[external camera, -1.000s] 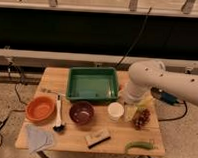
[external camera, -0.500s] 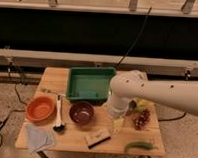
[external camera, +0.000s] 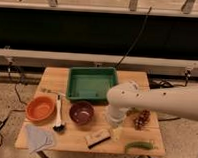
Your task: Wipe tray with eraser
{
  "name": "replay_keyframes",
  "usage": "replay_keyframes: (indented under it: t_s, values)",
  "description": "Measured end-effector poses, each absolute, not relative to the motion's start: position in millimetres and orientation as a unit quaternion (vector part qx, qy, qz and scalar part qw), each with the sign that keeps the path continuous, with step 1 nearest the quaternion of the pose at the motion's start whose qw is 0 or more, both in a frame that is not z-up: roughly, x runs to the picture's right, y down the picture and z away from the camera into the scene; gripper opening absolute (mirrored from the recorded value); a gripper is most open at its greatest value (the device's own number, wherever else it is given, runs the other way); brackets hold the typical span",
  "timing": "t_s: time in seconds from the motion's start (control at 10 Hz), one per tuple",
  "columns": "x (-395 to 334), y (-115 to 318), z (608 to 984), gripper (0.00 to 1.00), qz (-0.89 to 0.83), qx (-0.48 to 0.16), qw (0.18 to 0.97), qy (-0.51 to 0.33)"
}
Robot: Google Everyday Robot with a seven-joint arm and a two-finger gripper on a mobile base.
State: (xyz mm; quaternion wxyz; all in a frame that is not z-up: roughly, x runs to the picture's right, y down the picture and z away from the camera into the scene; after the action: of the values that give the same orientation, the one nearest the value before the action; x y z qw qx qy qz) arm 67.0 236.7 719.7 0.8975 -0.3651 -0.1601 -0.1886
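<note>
The green tray [external camera: 92,83] sits at the back middle of the wooden table, with nothing in it. The eraser [external camera: 98,138], a tan block with a dark underside, lies flat near the table's front edge, free of any grip. My white arm reaches in from the right, its elbow over the tray's front right corner. The gripper [external camera: 115,130] points down just right of the eraser, a little above the table, open and holding nothing.
In front of the tray stands a maroon bowl [external camera: 81,113], with a white-handled brush [external camera: 58,114] and an orange bowl [external camera: 40,109] to its left. A grey-blue cloth [external camera: 39,138] lies at the front left. Grapes [external camera: 142,119] and a green pepper [external camera: 139,145] lie at the right.
The arm has swung from the table's right side leftward and forward, lowering the gripper beside the eraser and hiding the white cup. The objects have not moved.
</note>
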Motion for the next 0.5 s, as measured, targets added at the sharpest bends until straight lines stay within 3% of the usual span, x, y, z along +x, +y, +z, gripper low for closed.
replay_keyframes:
  t_s: [0.5]
  values:
    - [65.6, 251.7, 754.2, 0.8, -0.181, -0.362, 0.901, -0.158]
